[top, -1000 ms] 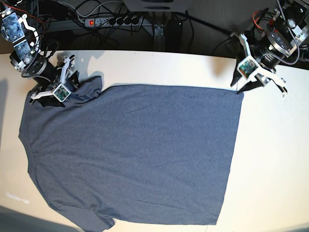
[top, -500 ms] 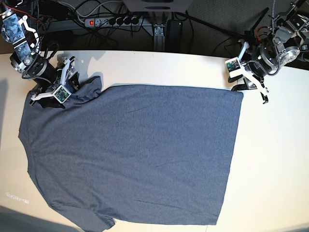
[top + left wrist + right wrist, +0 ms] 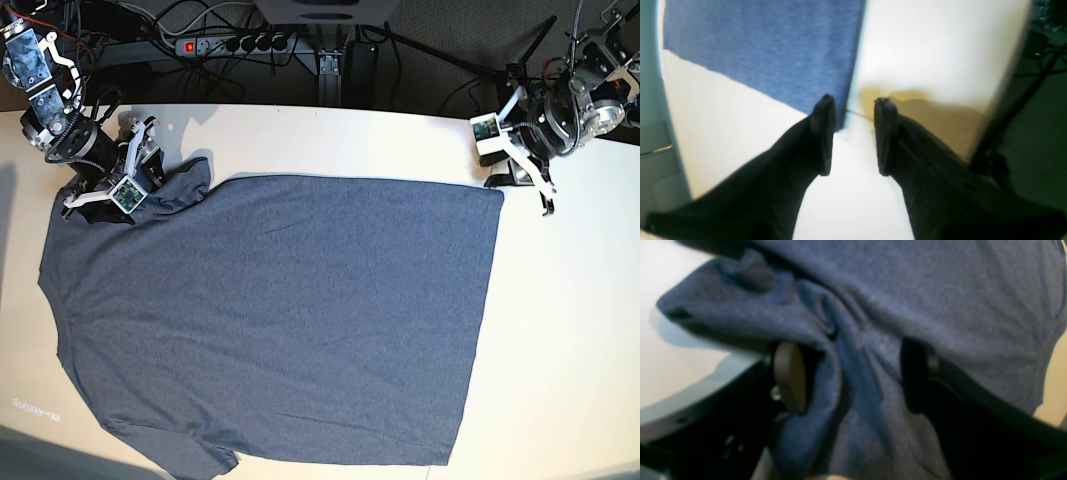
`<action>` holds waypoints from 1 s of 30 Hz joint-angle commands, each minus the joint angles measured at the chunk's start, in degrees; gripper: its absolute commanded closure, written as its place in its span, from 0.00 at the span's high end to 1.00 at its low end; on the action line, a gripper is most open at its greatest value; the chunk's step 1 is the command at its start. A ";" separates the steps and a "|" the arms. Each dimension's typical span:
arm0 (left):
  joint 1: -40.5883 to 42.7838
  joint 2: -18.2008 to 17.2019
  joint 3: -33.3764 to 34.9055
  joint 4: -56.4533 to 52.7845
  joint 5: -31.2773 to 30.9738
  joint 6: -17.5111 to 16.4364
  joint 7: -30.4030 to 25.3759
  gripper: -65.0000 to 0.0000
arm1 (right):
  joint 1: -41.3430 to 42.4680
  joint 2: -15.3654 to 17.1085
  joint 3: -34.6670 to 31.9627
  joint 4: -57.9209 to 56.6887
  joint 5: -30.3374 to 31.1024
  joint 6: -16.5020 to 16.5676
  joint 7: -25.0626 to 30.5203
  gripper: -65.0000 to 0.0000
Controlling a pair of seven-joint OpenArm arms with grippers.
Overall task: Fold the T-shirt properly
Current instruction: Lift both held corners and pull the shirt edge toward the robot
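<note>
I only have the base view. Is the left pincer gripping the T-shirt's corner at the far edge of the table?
Observer: No. The left wrist view shows the left pincer open, with bare table in the gap.
Operator: Where is the corner, then?
Observer: The T-shirt corner ends right beside one fingertip, not between the two.
Operator: And the right pincer?
Observer: Its wrist view shows the jaws wide apart, with bunched T-shirt fabric lying between them.

Cream table [image 3: 560,330], blue-grey T-shirt [image 3: 280,320] spread flat on it
</note>
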 commanded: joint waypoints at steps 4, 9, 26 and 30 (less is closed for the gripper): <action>-5.18 -1.11 3.43 -0.92 -0.70 -2.36 -0.46 0.36 | -0.04 0.94 0.07 0.04 -1.07 1.25 -1.95 0.64; -11.28 -1.11 12.85 -4.33 0.70 -2.32 0.39 0.37 | -0.04 0.96 0.07 0.04 -1.09 1.25 -1.97 0.64; -27.21 0.46 27.71 -14.84 1.53 -1.53 0.46 0.37 | -0.02 0.94 0.07 0.04 -1.07 1.22 -1.92 0.64; -29.55 3.63 28.61 -19.43 1.11 -3.54 0.52 0.37 | -0.04 0.96 0.07 0.04 -1.07 1.25 -1.92 0.64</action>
